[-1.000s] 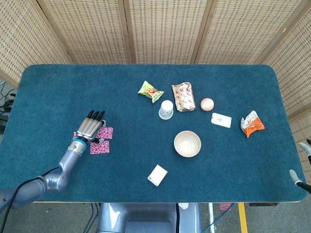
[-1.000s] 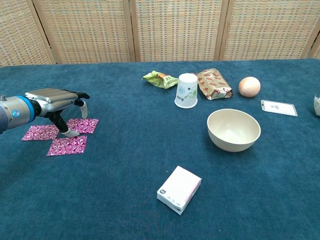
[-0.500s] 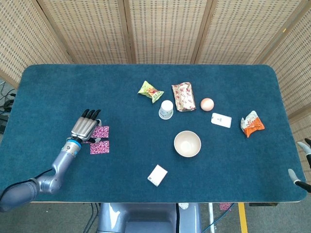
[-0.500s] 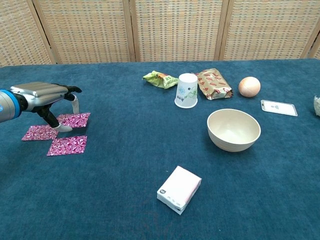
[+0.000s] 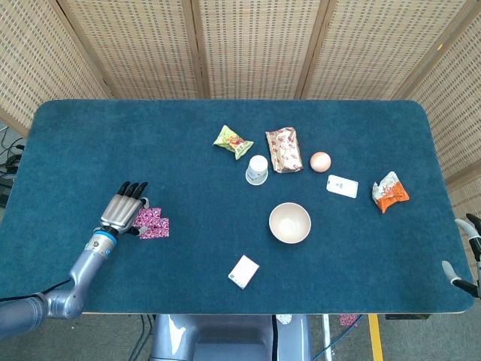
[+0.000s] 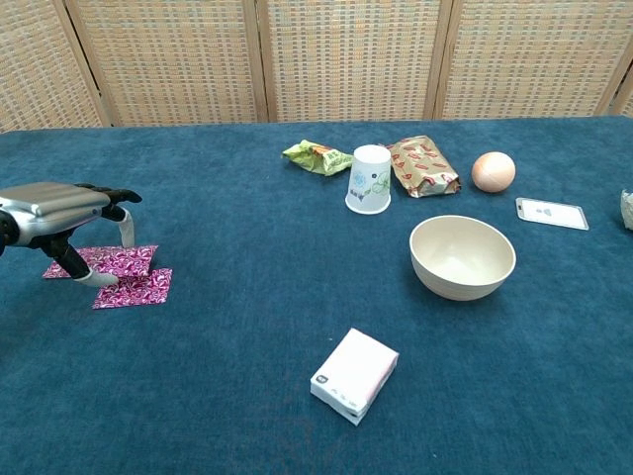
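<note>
Chest view cuts off the left hand [image 6: 54, 203] at the frame edge; its fingers [image 6: 121, 220] reach down, tips touching the pink foil packets [image 6: 129, 282] beneath them, gripping one packet. The right hand [image 5: 466, 252] is barely visible, its state unclear.

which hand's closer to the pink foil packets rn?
Left. The left hand is right over the pink foil packets, fingertips on them. The right hand sits off the table's far right edge.
</note>
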You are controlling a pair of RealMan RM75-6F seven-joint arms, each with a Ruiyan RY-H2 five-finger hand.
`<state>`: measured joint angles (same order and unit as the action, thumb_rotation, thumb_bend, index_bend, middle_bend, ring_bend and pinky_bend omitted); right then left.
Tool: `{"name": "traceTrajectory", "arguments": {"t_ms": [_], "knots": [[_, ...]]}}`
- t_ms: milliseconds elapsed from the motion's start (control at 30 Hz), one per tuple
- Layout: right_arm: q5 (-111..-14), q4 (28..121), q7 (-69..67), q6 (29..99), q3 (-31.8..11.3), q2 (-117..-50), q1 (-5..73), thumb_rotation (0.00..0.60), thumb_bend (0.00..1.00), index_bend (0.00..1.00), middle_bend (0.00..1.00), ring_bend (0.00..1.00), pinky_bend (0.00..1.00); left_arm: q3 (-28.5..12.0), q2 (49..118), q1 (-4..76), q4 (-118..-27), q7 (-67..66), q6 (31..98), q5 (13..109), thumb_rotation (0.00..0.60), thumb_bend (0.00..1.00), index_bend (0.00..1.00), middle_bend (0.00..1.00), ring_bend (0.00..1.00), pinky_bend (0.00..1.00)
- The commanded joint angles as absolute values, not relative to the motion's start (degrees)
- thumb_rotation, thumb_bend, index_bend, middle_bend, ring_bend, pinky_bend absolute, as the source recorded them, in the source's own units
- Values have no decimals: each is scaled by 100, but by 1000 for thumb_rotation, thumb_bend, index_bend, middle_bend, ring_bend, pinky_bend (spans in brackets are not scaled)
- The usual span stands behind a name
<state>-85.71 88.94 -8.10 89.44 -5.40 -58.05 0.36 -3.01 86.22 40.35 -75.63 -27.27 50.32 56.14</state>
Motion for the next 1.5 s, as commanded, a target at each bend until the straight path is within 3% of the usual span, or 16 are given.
{"name": "traceTrajectory", "arguments": {"t_ms": [33, 733, 967, 1100, 1367, 1500], "knots": [[-8574, 8900, -813, 8953, -539, -5797, 31, 600, 337, 158, 119, 0, 0, -283, 8634, 4026, -7616, -2773, 5055, 5625, 487, 263, 413, 0, 0, 0], [-8542, 8798, -950, 8993, -534, -5806, -14, 600, 337, 158, 118, 0, 0, -131, 8636, 4022, -8129, -3433, 5218, 5377, 495, 246, 393, 0, 0, 0], [-8543, 8792, -945, 8992, -544, -5817, -2, 600, 337, 158, 126, 0, 0, -155, 8643, 4035, -8187, -3451, 5255, 5357, 497, 221, 172, 0, 0, 0], [-8543, 8782, -944, 9004, -532, -5828, -19, 600, 337, 158, 126, 0, 0, -161, 8621, 4035, -8211, -3419, 5278, 5406, 499, 220, 110, 0, 0, 0], [-8548, 8777, -939, 9019, -535, -5832, -24, 600, 337, 158, 126, 0, 0, -231, 8461, 3960, -8124, -3230, 5353, 5391, 498, 225, 112, 0, 0, 0], [-8551, 8775, -936, 9011, -533, -5841, -20, 600, 337, 158, 126, 0, 0, -273, 8405, 3960, -7955, -3236, 5311, 5254, 500, 244, 178, 0, 0, 0]]}}
